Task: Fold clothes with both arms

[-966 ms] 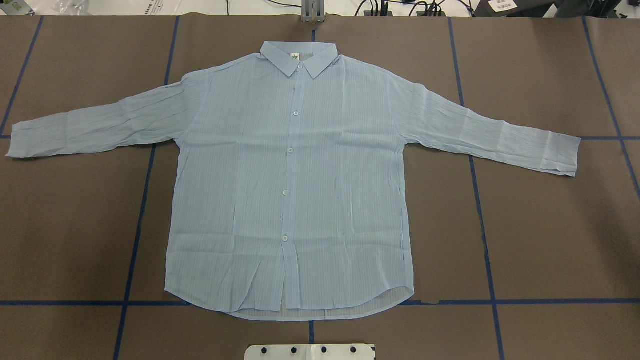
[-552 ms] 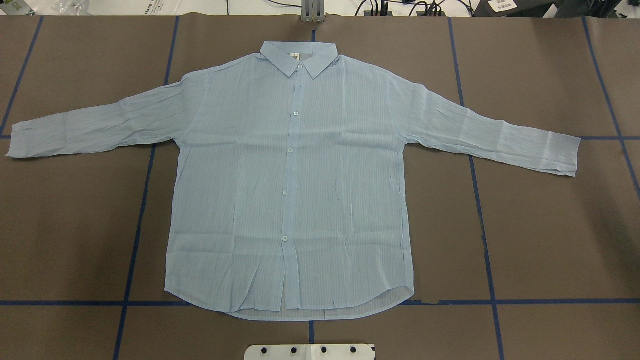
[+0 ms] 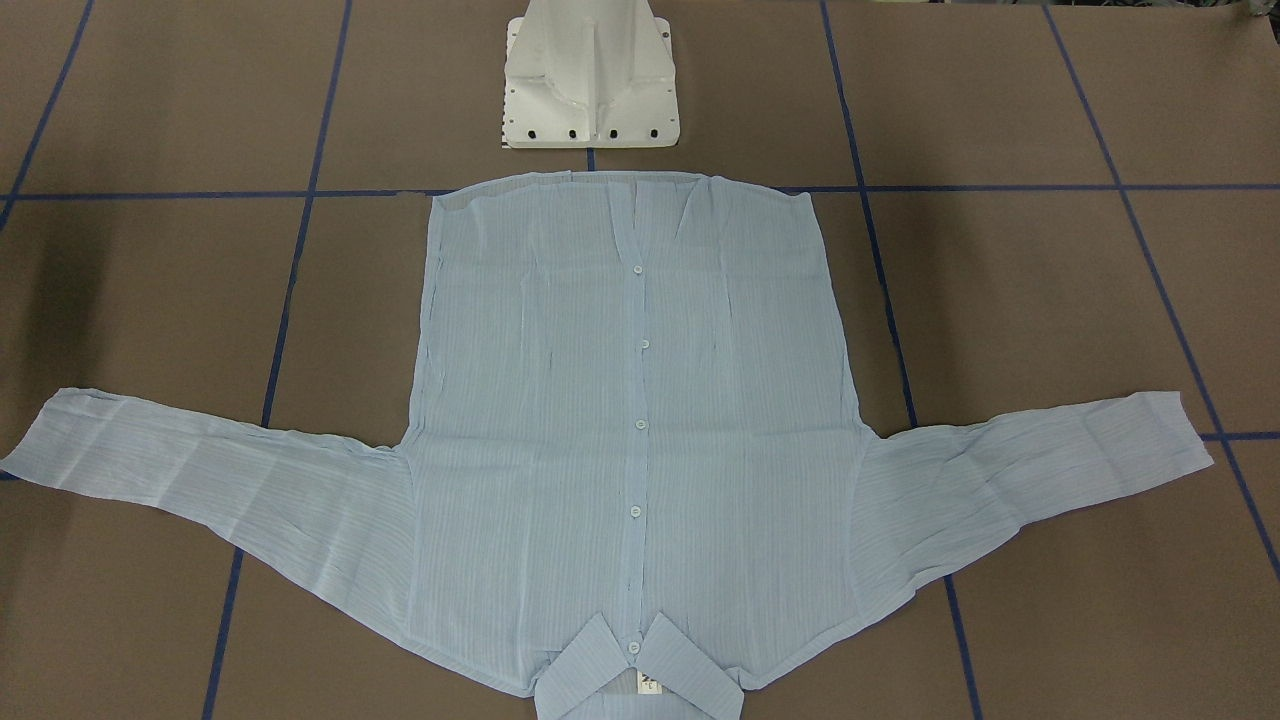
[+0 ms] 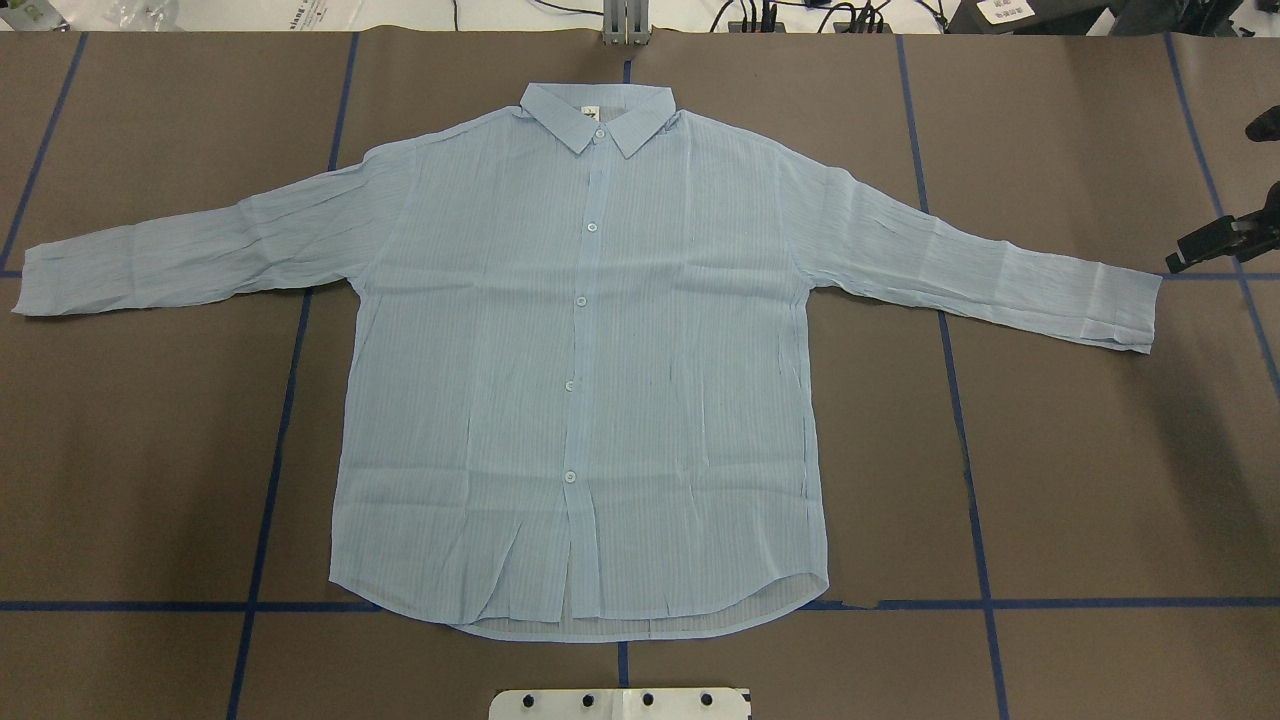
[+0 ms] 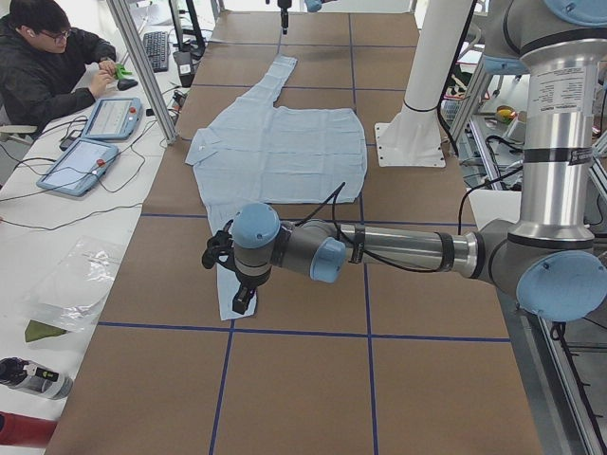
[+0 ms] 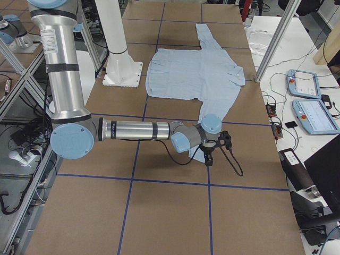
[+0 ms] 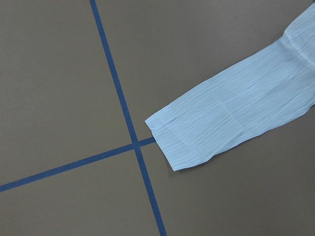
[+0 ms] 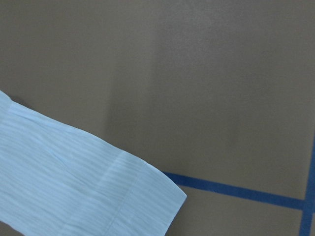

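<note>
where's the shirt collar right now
In the overhead view the collar sits top centre, on the side far from the robot, in line with the white pedestal base at the bottom edge.

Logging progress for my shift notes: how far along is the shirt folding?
Done: nothing folded; the shirt lies flat, buttoned, sleeves spread. In hand: the right gripper hangs beside one cuff, the left gripper near the other; both cuffs lie flat. Left: every fold.
</note>
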